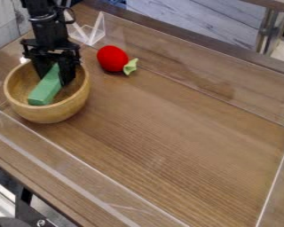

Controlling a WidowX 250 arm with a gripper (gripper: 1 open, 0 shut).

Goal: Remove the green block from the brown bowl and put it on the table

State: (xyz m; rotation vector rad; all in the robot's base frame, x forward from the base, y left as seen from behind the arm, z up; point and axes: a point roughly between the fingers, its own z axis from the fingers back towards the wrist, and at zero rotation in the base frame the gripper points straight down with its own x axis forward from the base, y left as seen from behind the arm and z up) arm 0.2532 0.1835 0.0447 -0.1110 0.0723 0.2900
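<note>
"Brown wood-grain tabletop [186, 133], with a clear rim along its edges. What stands on it?"

"At the left side, the brown bowl [47, 113], round and thick-rimmed. The green block [45, 90] is inside it, lying lengthwise from near the gripper toward the near part of the bowl."

"And the gripper [58, 67]?"

"Black, reaching in from the top left, its tips down at the far part of the bowl, by the block's far end. It is closed. It seems to have that end between its fingers, though the dark parts blur together there, so I can't swear to the grip."

"Anything else?"

"A red round toy [113, 58] with a light-green leaf [130, 66], beyond the bowl and to its right in the view, apart from it."
</note>
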